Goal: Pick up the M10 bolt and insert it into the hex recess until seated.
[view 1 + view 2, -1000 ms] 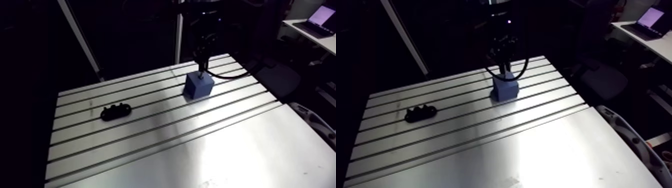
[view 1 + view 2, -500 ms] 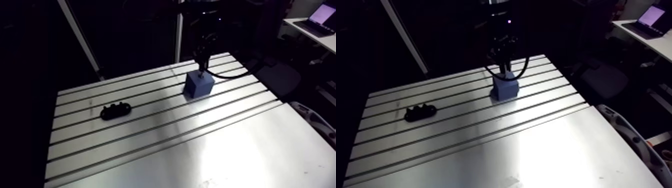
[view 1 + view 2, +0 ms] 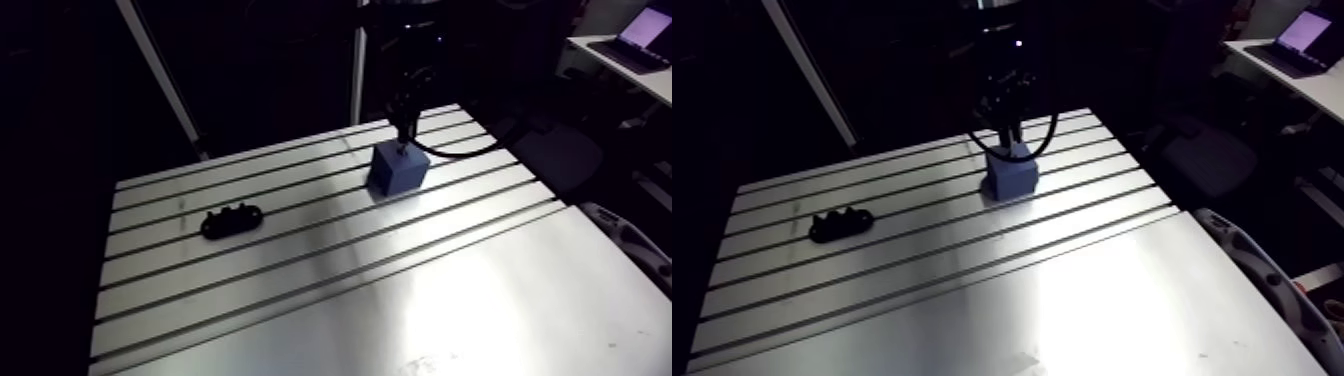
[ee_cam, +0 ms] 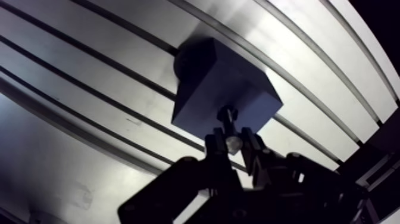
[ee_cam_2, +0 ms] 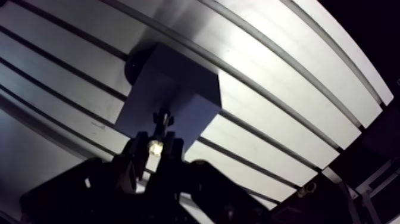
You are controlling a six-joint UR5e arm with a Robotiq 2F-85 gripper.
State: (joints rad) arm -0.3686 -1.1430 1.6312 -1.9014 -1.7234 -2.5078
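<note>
The gripper (image 4: 233, 142) hangs right over the block (image 4: 217, 83), jaws nearly closed and pinching the bolt (image 4: 228, 117) upright. The bolt's tip meets the block's top face. Well away from the block, a black part (image 3: 232, 221) lies on the table (image 3: 300, 300).

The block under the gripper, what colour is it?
The block is blue, clearest in the arm view.

The pincer (image 4: 233, 142) is matte black: 2 narrow, squared fingers (image 4: 214, 149) on a bulky, dark, angular body with glossy edges.
</note>
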